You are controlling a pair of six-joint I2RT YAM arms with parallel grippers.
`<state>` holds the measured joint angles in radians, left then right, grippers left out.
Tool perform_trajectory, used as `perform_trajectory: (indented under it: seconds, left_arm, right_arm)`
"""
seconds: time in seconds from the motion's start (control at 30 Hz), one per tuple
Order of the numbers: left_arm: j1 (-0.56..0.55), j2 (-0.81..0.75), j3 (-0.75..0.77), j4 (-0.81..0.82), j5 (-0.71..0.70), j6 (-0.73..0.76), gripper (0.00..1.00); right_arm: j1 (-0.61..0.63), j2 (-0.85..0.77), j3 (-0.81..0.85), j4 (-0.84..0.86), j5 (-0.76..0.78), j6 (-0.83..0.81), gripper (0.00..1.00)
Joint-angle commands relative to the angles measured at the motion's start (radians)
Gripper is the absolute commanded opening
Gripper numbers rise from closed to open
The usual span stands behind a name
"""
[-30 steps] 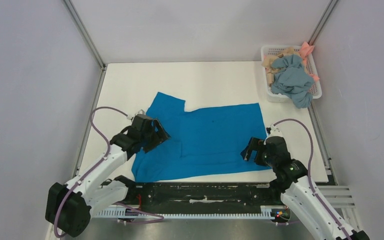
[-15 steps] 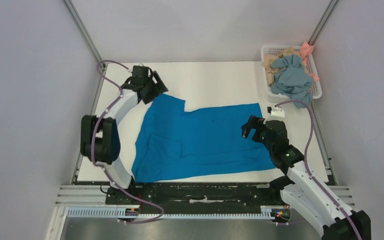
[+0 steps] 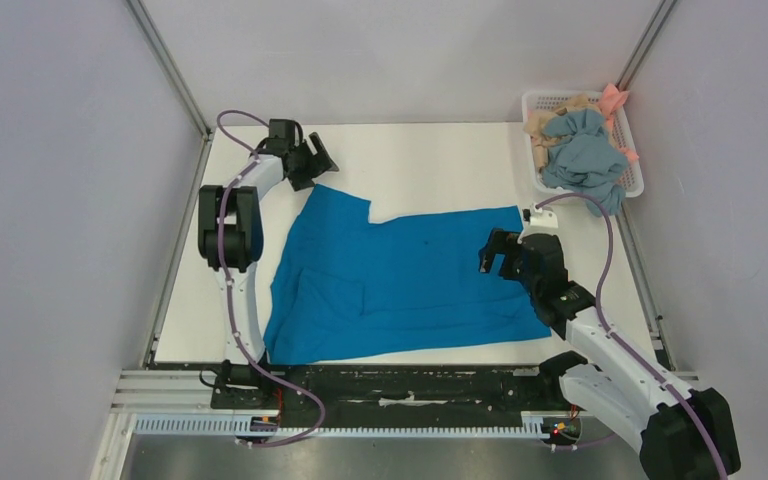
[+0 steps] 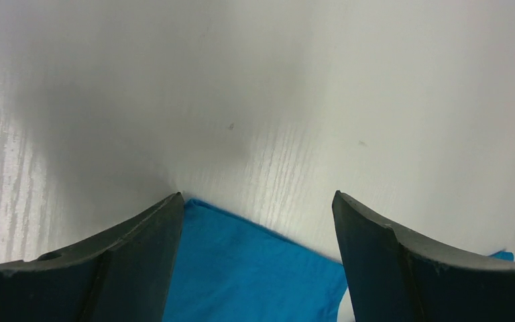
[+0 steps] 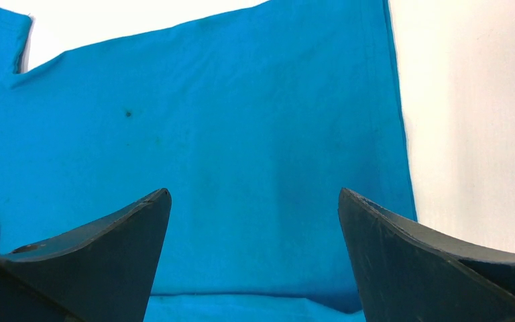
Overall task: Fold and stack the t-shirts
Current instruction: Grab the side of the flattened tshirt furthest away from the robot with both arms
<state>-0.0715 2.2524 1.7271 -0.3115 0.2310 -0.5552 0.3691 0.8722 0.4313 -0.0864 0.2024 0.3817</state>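
Note:
A bright blue t-shirt lies spread on the white table, partly folded along its near edge. My left gripper is open at the shirt's far left sleeve corner; in the left wrist view the sleeve lies between the open fingers. My right gripper is open above the shirt's right side, near its right hem; in the right wrist view the blue cloth fills the gap between the fingers. Neither gripper holds anything.
A white basket at the back right holds several crumpled garments: a grey-blue one, a tan one and a pink one. Bare white table lies beyond the shirt. Grey walls and metal posts enclose the table.
My left arm has swung from the shirt's near left side to its far left sleeve corner. My right gripper has moved away from me along the shirt's right side.

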Motion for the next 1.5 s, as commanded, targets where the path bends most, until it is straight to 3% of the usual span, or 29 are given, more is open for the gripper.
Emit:
perform_trajectory:
  seconds: [0.0, 0.27, 0.37, 0.5, 0.63, 0.8, 0.97, 1.07, 1.13, 1.2, 1.47]
  left_arm:
    - [-0.004, 0.044, 0.019, -0.014, 0.055, 0.025, 0.87]
    - [-0.015, 0.03, -0.015, -0.072, 0.111, 0.035, 0.86]
    - [-0.036, 0.027, -0.003, -0.152, 0.048, 0.081, 0.82]
    - [-0.053, 0.036, 0.012, -0.234, -0.083, 0.1, 0.62]
    - [-0.053, 0.052, 0.025, -0.256, -0.113, 0.094, 0.45]
    - [-0.061, 0.067, 0.046, -0.29, -0.123, 0.108, 0.43]
    - [-0.089, 0.09, 0.117, -0.396, -0.272, 0.145, 0.42]
    - [-0.097, 0.105, 0.139, -0.413, -0.287, 0.16, 0.32]
    - [-0.097, 0.11, 0.145, -0.413, -0.271, 0.167, 0.21]
    - [-0.097, 0.112, 0.15, -0.415, -0.255, 0.175, 0.04]
    - [-0.097, 0.043, 0.076, -0.33, -0.162, 0.188, 0.02]
  right_arm:
    - [0.0, -0.013, 0.014, 0.053, 0.011, -0.017, 0.98]
    - [0.001, -0.013, 0.006, 0.058, 0.017, -0.016, 0.98]
    - [0.001, -0.007, 0.006, 0.058, -0.001, -0.017, 0.98]
    - [0.0, -0.014, -0.003, 0.056, 0.002, -0.018, 0.98]
    - [0.001, -0.017, -0.01, 0.057, 0.01, -0.017, 0.98]
    - [0.0, 0.003, 0.0, 0.035, 0.052, -0.011, 0.98]
    - [-0.001, 0.033, 0.01, 0.03, 0.064, -0.006, 0.98]
    - [-0.001, 0.048, 0.011, 0.03, 0.064, -0.005, 0.98]
    - [-0.001, 0.055, 0.012, 0.029, 0.064, -0.005, 0.98]
    - [-0.002, 0.061, 0.015, 0.03, 0.074, -0.003, 0.98]
    - [-0.007, 0.208, 0.169, -0.069, 0.218, 0.006, 0.98]
